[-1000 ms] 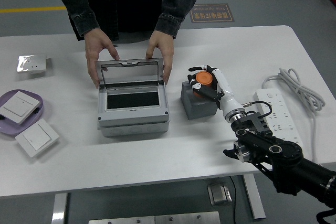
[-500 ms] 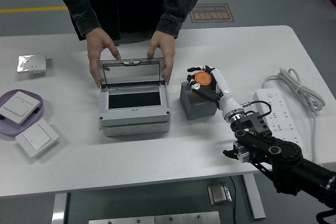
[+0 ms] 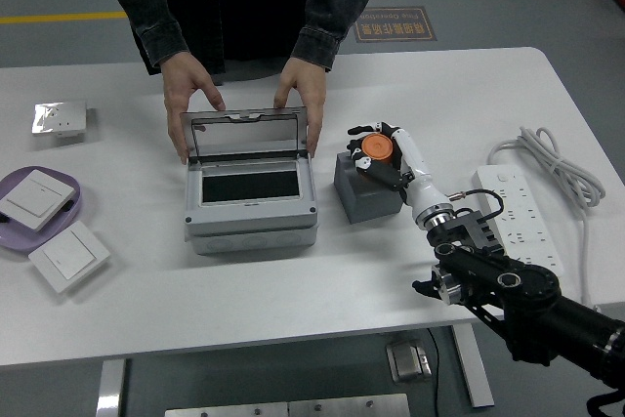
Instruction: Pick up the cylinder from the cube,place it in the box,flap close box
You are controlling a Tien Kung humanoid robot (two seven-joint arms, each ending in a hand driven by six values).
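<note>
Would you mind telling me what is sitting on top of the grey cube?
An orange cylinder sits on the grey cube, with the right robot hand closed around it. The hand covers the cylinder's underside and most of the cube's top.

The white table (image 3: pixel 293 290) carries a grey box (image 3: pixel 251 204) at centre with a grey cube (image 3: pixel 365 192) just right of it. A power strip (image 3: pixel 516 218) lies right; a purple tray (image 3: pixel 61 217) and two switch plates (image 3: pixel 68 256) (image 3: pixel 60 119) lie left.

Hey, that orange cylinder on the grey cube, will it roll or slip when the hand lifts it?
The orange cylinder looks rigid, small, probably light. Its round side might roll if laid sideways. The right hand wraps it closely, so slipping seems unlikely.
</note>
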